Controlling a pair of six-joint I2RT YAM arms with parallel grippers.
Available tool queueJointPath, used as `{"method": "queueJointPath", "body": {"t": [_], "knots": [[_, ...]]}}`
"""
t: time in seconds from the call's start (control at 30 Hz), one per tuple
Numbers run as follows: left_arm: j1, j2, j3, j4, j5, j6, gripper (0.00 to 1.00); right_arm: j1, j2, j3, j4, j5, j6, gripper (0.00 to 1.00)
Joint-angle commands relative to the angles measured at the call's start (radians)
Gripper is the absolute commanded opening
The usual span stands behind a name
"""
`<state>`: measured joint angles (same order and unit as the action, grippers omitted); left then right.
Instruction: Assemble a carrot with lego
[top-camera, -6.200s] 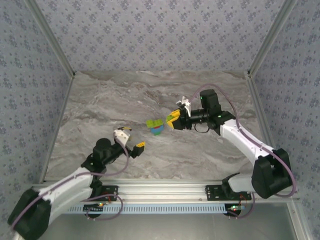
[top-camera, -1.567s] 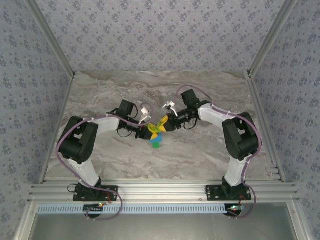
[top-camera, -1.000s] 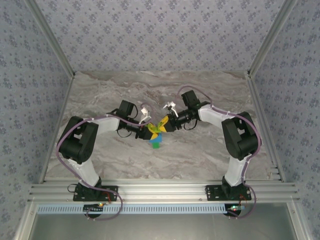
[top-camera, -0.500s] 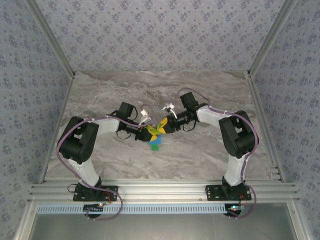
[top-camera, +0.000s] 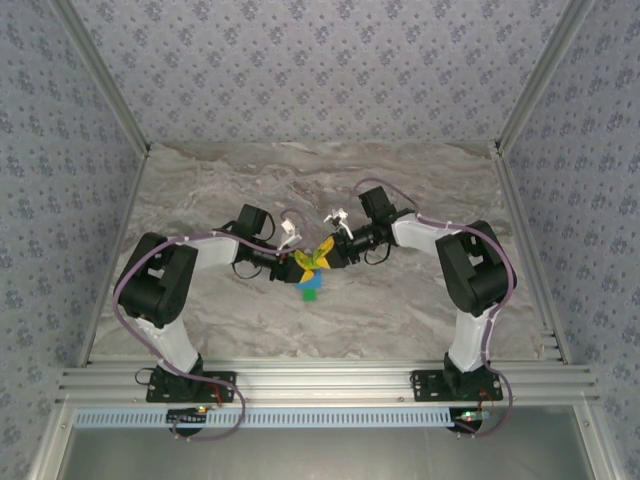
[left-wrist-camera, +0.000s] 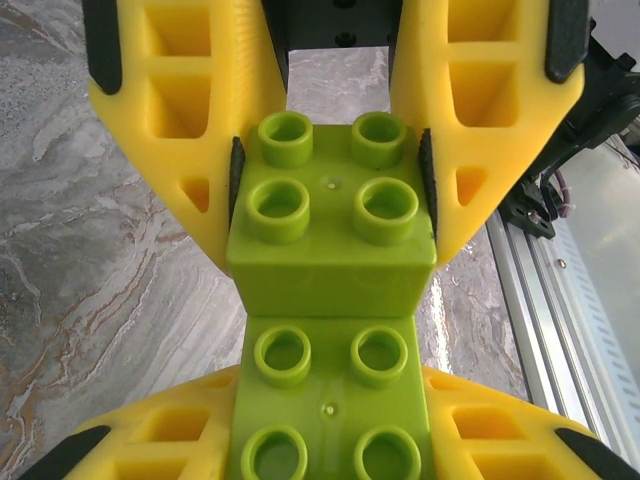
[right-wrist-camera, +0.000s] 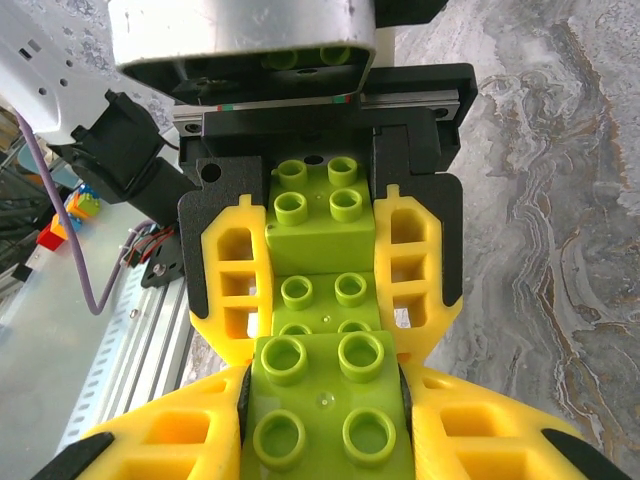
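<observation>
Both arms bend inward to mid-frame in the top view. Left gripper (top-camera: 302, 261) and right gripper (top-camera: 329, 254) meet tip to tip, each clamped on lego (left-wrist-camera: 330, 410).

The table (top-camera: 400, 310) has a grey marble pattern with pale brown veins and takes the middle of the top view. Three walls stand around it, all with blue-grey flowered wallpaper: the back wall (top-camera: 320, 70) at the top, the left wall (top-camera: 50, 200) and the right wall (top-camera: 600, 200) at the sides. Two aluminium posts (top-camera: 100, 75) (top-camera: 535, 75) run slanted along the corners. At the bottom edge of the table lies an aluminium rail (top-camera: 330, 380), and just below it a pale slotted strip (top-camera: 330, 417). In the left wrist view the marble top (left-wrist-camera: 100, 250) is at the left and the rail (left-wrist-camera: 530, 290) at the right. In the right wrist view the marble (right-wrist-camera: 560, 200) is at the right.
</observation>
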<state>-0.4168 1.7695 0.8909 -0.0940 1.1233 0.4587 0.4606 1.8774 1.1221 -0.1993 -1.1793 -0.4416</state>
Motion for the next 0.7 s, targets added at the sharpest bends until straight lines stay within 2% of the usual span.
{"method": "queueJointPath", "body": {"t": [0.0, 0.67], "knots": [[0.016, -0.033, 0.014, 0.084, 0.058, 0.009, 0.11, 0.006, 0.035, -0.042, -0.058, 0.041, 0.002, 0.19], [0.028, -0.057, -0.024, 0.186, 0.048, -0.052, 0.10, 0.012, 0.035, -0.113, 0.068, 0.042, 0.084, 0.19]]}}
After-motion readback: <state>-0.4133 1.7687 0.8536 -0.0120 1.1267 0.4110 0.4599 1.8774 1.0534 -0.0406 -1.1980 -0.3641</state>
